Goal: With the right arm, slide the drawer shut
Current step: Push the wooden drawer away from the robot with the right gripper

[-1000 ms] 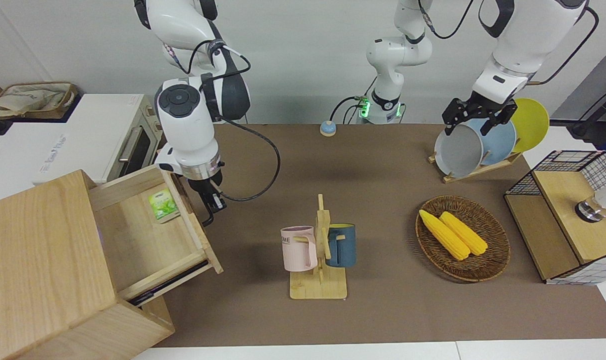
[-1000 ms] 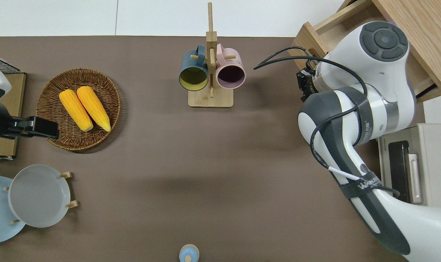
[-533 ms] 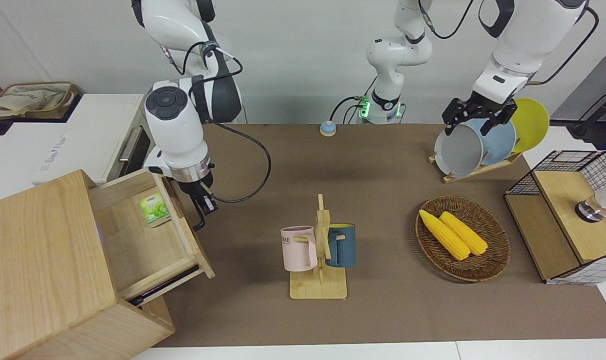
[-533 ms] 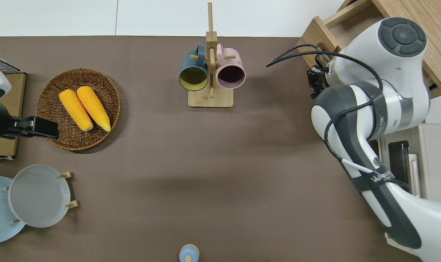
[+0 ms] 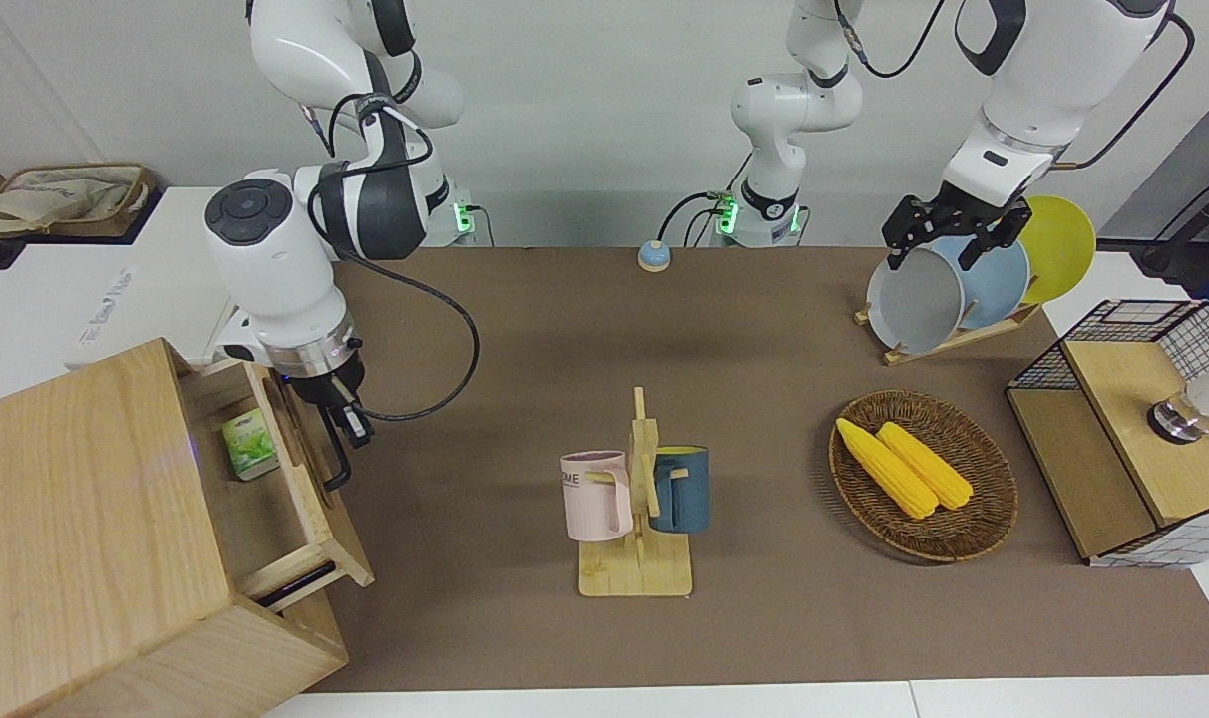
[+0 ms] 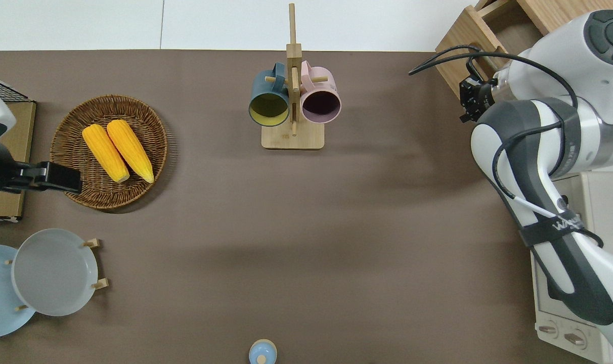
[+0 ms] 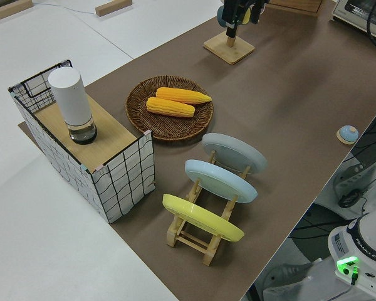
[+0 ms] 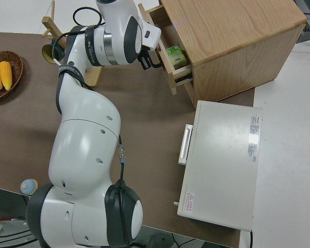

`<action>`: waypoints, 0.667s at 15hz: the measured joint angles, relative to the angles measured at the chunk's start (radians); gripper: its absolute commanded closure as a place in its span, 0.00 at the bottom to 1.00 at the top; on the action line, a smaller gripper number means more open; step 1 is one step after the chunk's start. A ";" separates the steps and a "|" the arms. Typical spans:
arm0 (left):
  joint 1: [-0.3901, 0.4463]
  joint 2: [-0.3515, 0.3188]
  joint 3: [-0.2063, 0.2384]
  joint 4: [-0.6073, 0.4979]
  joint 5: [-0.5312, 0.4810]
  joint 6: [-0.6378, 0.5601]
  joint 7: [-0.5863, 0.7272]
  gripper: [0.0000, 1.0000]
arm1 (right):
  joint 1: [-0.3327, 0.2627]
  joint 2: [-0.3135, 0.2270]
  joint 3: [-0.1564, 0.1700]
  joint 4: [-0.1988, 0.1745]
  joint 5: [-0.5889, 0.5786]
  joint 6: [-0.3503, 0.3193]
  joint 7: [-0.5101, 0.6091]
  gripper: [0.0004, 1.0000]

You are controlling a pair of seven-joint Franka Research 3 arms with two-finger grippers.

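At the right gripper (image 5: pixel 351 423): points down from the right arm (image 5: pixel 275 269), right at the black loop handle (image 5: pixel 337 461) on the drawer (image 5: pixel 340 529) front; touches or nearly touches the handle. Cannot tell whether clenched on the handle or released. In the overhead view, hangs over the drawer's front edge.

At the drawer: stands partly open, sticking out of the big light-wood box (image 5: pixel 76 519) at the right arm's end of the table (image 5: pixel 764 618). Shows a fair part of its inside. Holds a small green packet (image 5: pixel 248 446), lying flat on the drawer floor toward the end nearer to the robots.

Beside the box, nearer to the robots: a white oven-like appliance (image 8: pixel 222 160) with a long handle on its front.

Out on the brown table, well apart from the drawer: a wooden mug rack (image 5: pixel 636 573) around mid-table, with a pink mug (image 5: pixel 597 496) and a blue mug (image 5: pixel 682 489) hanging on opposite sides. Near the robots' edge, a small blue bell-like knob (image 5: pixel 654 256).

Toward the left arm's end: a round wicker basket (image 5: pixel 964 543) with two corn cobs (image 5: pixel 904 467) lying side by side in it. Nearer to the robots than the basket, a wooden plate rack (image 7: pixel 194 235) holding a grey, a blue and a yellow plate on edge. At the table's end, a wood box with black wire-mesh sides (image 7: pixel 122 182), with a white cylinder (image 7: pixel 72 103) upright on its wooden top.

Left arm (image 5: pixel 1013 110): parked.
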 measured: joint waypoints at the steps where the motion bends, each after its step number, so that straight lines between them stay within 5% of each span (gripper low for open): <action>1: 0.000 0.000 0.000 0.000 0.000 0.000 0.000 0.01 | -0.010 0.006 0.007 0.007 0.000 0.001 0.000 1.00; 10: 0.000 0.000 0.000 0.000 0.000 0.000 0.000 0.01 | -0.092 0.032 0.045 0.037 0.000 0.012 -0.092 1.00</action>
